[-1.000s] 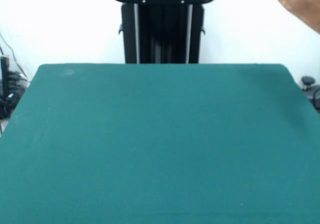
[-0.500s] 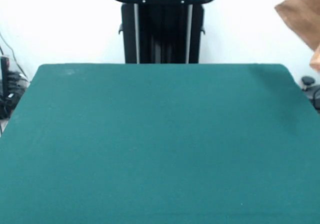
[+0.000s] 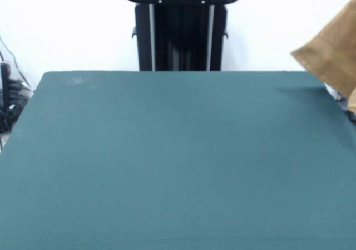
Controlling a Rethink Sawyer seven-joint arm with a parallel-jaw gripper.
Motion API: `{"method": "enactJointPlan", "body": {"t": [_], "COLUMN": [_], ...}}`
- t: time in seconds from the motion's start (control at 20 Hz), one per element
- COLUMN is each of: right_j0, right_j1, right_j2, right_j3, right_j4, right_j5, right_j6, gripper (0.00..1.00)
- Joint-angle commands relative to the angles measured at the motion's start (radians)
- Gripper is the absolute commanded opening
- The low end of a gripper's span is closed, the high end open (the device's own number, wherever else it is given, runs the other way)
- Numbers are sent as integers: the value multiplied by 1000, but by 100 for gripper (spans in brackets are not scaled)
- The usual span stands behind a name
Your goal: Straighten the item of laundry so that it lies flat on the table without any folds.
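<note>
Worktop (image 3: 167, 161) across the lower two thirds of the frame. Pedestal (image 3: 181, 30) behind its far edge, top centre. Towel (image 3: 334, 52) at the right edge, upper right of the frame, above the worktop's far right corner, partly cut off. Cables (image 3: 8, 102) beside the worktop's far left corner, at the left edge.

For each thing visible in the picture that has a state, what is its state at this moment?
towel: in the air at the picture's right edge, partly cut off, not lying on the table.
table: bare green cloth, with a faint shadow near its far right corner.
robot pedestal: upright behind the table's far edge; arm and gripper not in view.
</note>
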Motion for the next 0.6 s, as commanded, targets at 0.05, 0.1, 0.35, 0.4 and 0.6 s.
{"method": "enactJointPlan", "body": {"t": [0.05,0.1,0.35,0.4,0.6], "right_j0": [51,41,-44,-71,-167], "right_j1": [78,64,27,25,25], "right_j2": [-61,-77,-98,-91,-43], "right_j3": [-6,-12,19,31,58], "right_j4": [-11,-21,-31,-29,-21], "right_j5": [-2,14,-4,-25,-68], "right_j6": [352,331,188,142,-4], "gripper": [0,0,0,0,0]}}
